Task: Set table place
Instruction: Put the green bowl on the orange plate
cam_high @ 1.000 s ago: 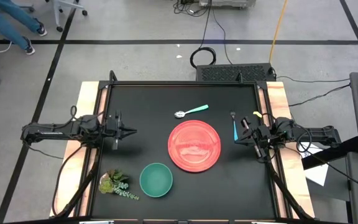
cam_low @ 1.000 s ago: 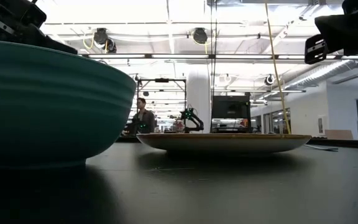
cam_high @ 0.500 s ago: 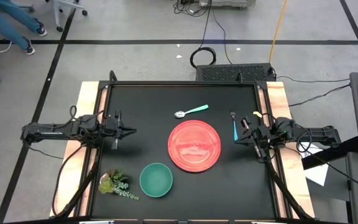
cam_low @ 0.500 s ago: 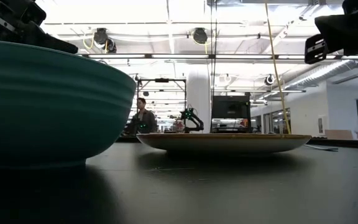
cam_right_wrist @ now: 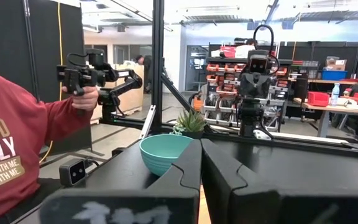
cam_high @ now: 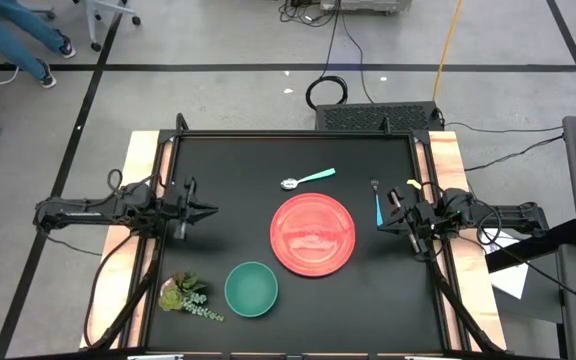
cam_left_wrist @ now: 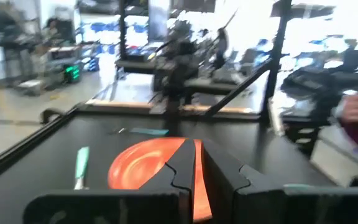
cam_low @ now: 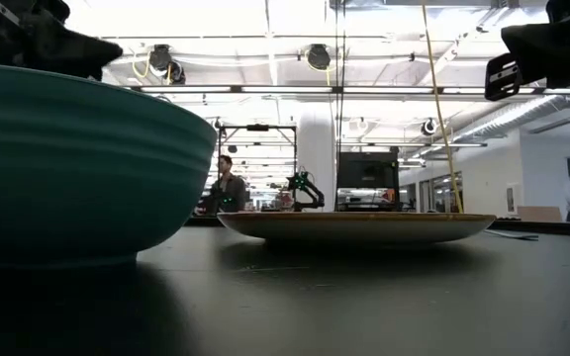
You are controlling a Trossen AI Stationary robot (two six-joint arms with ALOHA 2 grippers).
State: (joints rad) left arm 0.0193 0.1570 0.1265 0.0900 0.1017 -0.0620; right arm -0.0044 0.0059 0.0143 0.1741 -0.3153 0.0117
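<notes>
In the high view the round red plate lies flat right of the table's middle. The teal-green bowl stands near the near edge. The teal-handled spoon lies beyond the plate. The blue-handled fork lies to the plate's right. My left gripper hovers shut at the table's left side, pointing toward the plate. My right gripper hovers shut at the right side, just beside the fork and apart from it. In the low view the bowl fills the left and the plate sits behind it.
A leafy green plant sprig lies left of the bowl near the near-left corner. Pale wooden strips run along the left and right sides of the table. A person in a red sleeve stands beyond the table's near side.
My left gripper has shifted a little above the table's left side; its outline stands differently at the top of the low view. Plate, bowl, fork and spoon have stayed where they were.
</notes>
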